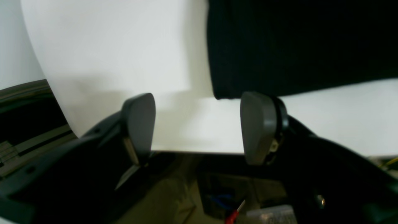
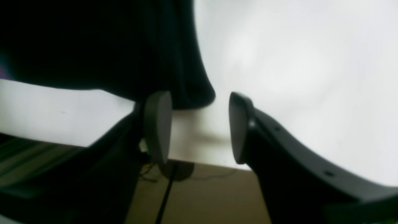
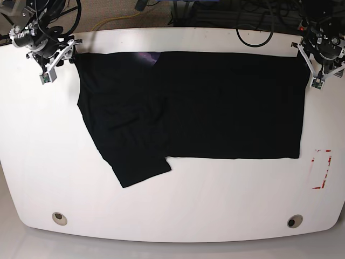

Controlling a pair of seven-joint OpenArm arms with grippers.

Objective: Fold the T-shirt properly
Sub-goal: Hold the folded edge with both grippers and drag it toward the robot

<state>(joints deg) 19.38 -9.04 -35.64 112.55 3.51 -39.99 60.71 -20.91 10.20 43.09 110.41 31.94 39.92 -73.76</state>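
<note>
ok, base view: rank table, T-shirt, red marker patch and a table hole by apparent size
1. table
2. T-shirt
3. red marker patch
4. table hole, with the other hole looking about the same size

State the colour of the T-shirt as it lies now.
The T-shirt is black, with a small purple patch at its top edge; base view.

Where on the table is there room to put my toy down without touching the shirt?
The widest bare stretch of the table runs along the near edge, below the T-shirt and between the two round holes. The bare strip at the view's left end also works. The far edge is crowded: the cloth nearly reaches it, with the left gripper and right gripper at its corners.
</note>
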